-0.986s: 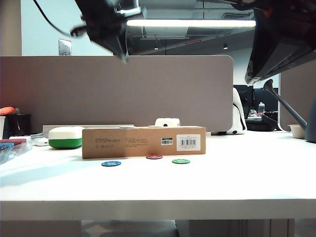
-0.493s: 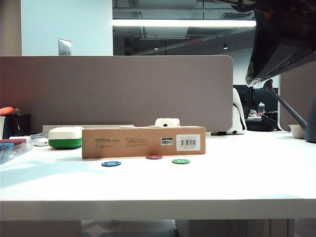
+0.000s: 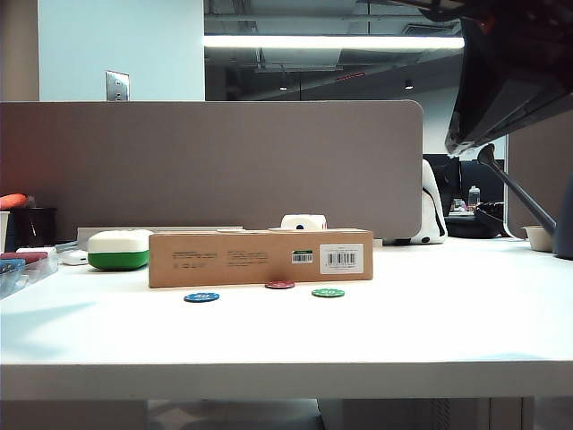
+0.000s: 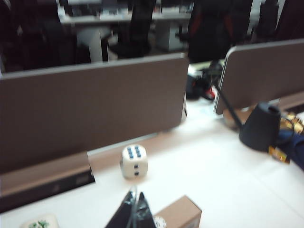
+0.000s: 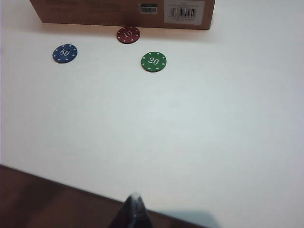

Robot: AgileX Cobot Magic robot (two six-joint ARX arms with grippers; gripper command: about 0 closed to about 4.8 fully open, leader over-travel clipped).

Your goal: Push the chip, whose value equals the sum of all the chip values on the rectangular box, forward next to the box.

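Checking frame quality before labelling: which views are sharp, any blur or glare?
Right wrist view: sharp, even light, numbers readable on the chip; right gripper tip dark at the frame edge. Left wrist view: soft blur throughout, left gripper dim. Exterior view: ceiling strip light glares; the rectangular box reads clearly.

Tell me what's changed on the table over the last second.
The left arm, seen at the exterior view's top left a second ago, has lifted out of that view. The red chip, blue chip, green chip and box have not moved; right gripper appears shut.
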